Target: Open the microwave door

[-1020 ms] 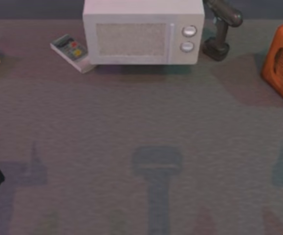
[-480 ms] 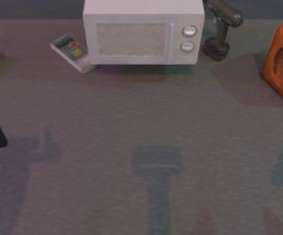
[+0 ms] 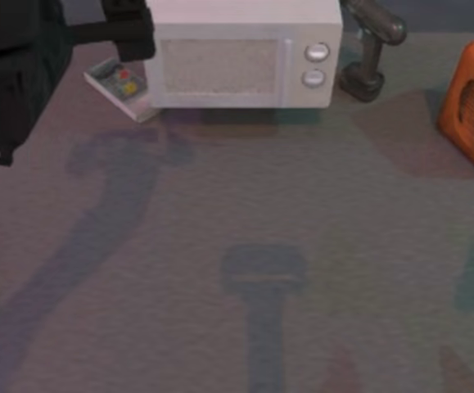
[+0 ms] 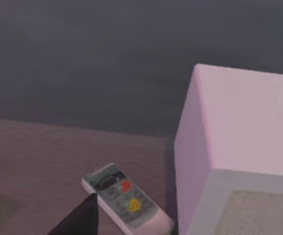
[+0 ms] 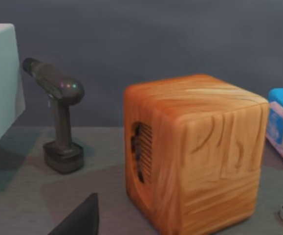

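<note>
Top view is showing the microwave (image 3: 241, 53) sitting at the far edge of the table (image 3: 237, 246), its door (image 3: 220, 65) lying flush and closed. The left gripper (image 3: 126, 29) is hanging just beside the door's left edge, above the remote (image 3: 120, 88), with the door stretching rightward from it toward the knobs. Whether its fingers are parted I cannot tell, and the right arm is showing only a fingertip in its own wrist view, facing the orange box (image 5: 195, 152).

Grey speckled table (image 3: 318, 246), dark grey wall (image 4: 107, 58) behind, soft shadows
</note>
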You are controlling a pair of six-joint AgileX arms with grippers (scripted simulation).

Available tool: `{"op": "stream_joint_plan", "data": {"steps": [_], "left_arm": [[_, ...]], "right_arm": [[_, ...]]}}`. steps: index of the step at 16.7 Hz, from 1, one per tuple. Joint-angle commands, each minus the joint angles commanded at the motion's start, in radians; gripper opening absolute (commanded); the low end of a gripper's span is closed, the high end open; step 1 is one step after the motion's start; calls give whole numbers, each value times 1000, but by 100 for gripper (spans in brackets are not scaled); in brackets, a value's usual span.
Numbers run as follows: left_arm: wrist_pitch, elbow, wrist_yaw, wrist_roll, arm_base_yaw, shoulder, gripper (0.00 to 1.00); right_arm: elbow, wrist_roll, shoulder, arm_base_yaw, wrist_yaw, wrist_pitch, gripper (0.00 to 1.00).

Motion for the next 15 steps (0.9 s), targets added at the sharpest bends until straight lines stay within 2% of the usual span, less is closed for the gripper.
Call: {"op": "stream_joint_plan", "data": {"steps": [4, 8, 11, 15], "left_arm": [[-12, 296, -135, -87, -152, 397, 100], [-41, 496, -236, -143, -267, 678, 100], [-60, 577, -278, -163, -315, 789, 100], [-65, 592, -287, -167, -325, 812, 100]], "right_arm": [[0, 0, 0, 0, 0, 0, 100], [0, 0, 0, 0, 0, 0, 100], [0, 0, 0, 0, 0, 0, 100], [0, 0, 0, 0, 0, 0, 100]]}}
